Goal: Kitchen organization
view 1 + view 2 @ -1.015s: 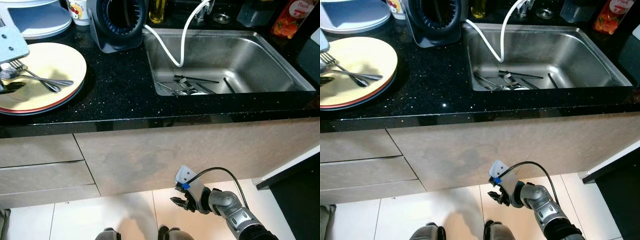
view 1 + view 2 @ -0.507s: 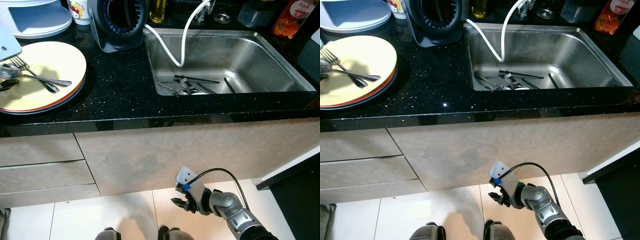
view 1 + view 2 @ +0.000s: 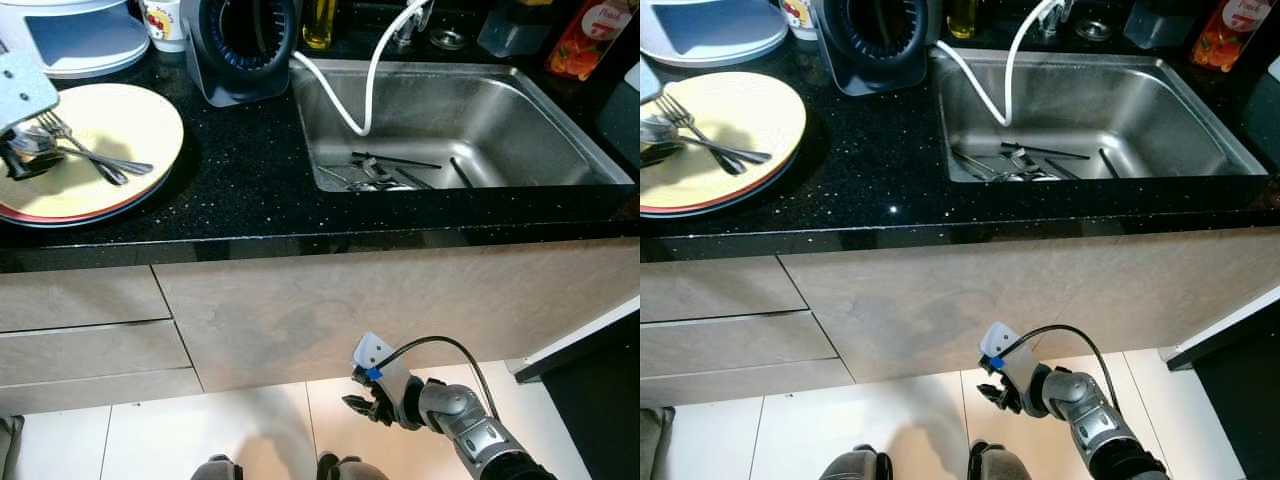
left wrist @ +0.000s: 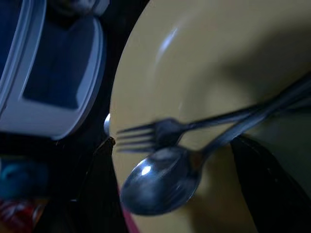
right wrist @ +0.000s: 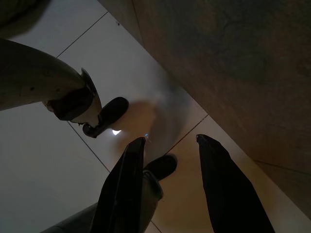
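Right gripper (image 3: 362, 405) hung idle near the floor by the cabinet front, fingers parted, holding nothing. Left gripper (image 4: 170, 187) hovered over the yellow plate (image 3: 120, 125) at the counter's left, fingers spread wide either side of a spoon (image 4: 163, 179) and fork (image 4: 150, 136) lying crossed, neither gripped. Risk: closing on one could drag or flip the other off the plate. Beyond: sink (image 3: 520, 120) holding more cutlery (image 3: 385, 172), white hose (image 3: 362, 75), black appliance (image 3: 240, 45), white lidded container (image 3: 75, 35).

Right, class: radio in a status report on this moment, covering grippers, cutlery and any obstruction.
Left gripper open, straddling spoon and fork on yellow plate. Right gripper open, idle, down by the cabinet front. More cutlery in sink. Nothing in the way.
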You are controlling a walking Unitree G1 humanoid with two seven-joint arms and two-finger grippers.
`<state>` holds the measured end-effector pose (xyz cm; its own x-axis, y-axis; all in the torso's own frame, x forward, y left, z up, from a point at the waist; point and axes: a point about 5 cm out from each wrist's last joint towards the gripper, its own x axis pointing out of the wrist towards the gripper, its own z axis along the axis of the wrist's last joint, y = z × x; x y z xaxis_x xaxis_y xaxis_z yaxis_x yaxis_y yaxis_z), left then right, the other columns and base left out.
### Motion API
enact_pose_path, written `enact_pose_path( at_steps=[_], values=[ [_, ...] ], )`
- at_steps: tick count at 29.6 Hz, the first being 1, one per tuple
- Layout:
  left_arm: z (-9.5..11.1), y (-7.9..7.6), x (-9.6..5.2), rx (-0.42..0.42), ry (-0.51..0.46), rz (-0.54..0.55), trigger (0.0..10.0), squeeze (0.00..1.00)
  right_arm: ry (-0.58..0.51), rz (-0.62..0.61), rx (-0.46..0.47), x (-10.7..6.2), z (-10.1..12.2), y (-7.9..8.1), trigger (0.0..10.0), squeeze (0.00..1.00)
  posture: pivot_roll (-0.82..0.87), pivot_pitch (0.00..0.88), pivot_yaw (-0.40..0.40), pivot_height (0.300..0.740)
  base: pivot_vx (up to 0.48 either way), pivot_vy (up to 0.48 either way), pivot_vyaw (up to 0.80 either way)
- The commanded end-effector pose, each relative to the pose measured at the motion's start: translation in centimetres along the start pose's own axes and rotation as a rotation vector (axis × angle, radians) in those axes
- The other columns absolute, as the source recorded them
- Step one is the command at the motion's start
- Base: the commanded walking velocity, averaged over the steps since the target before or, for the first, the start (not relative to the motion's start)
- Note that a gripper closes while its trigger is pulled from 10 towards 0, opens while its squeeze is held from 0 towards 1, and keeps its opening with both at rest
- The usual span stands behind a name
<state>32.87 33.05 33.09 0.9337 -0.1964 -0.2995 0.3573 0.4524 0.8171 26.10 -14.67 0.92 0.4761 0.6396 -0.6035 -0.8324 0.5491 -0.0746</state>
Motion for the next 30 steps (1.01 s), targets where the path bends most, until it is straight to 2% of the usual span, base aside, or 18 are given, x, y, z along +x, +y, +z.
enact_pose_path(
  at_steps=[1,11,20,26,27,28,29,30],
  values=[
    [-0.4,-2.4,1.6,-0.007,0.0,-0.123,10.0,0.0,0.009,-0.006,0.006,-0.2,-0.4,0.0,10.0,0.0,0.06,0.189,-0.064,0.74,0.0,0.0,0.0],
    [-0.5,-2.5,1.8,0.017,-0.004,-0.12,10.0,0.0,0.01,-0.004,0.006,-0.1,-0.4,0.1,10.0,0.0,0.06,0.186,-0.064,0.74,0.0,0.0,0.0],
    [0.0,-2.0,2.6,0.065,-0.029,-0.007,10.0,0.0,0.007,-0.009,0.015,-0.2,-0.5,0.2,10.0,0.0,0.05,0.194,-0.055,0.74,0.0,0.0,0.0],
    [0.5,-3.1,3.6,0.06,-0.069,-0.036,10.0,0.0,0.009,-0.012,0.019,-0.3,-0.6,0.2,10.0,0.0,0.05,0.199,-0.053,0.74,0.0,0.0,0.0],
    [0.4,-3.3,3.8,0.059,-0.066,-0.047,8.0,0.0,0.009,-0.013,0.02,-0.3,-0.6,0.2,10.0,0.0,0.05,0.199,-0.053,0.74,0.0,0.0,0.0],
    [0.3,-3.6,3.9,0.059,-0.064,-0.06,2.5,0.0,0.009,-0.013,0.021,-0.3,-0.6,0.2,10.0,0.0,0.05,0.199,-0.052,0.74,0.0,0.0,0.0],
    [0.2,-3.7,4.0,0.06,-0.057,-0.068,0.0,0.0,0.009,-0.014,0.021,-0.3,-0.6,0.2,10.0,0.0,0.04,0.199,-0.052,0.74,0.0,0.0,0.0],
    [0.2,-3.7,4.0,0.06,-0.057,-0.068,0.0,0.0,0.009,-0.014,0.021,-0.3,-0.6,0.2,10.0,0.0,0.04,0.199,-0.052,0.74,0.0,0.0,0.0]
  ],
)
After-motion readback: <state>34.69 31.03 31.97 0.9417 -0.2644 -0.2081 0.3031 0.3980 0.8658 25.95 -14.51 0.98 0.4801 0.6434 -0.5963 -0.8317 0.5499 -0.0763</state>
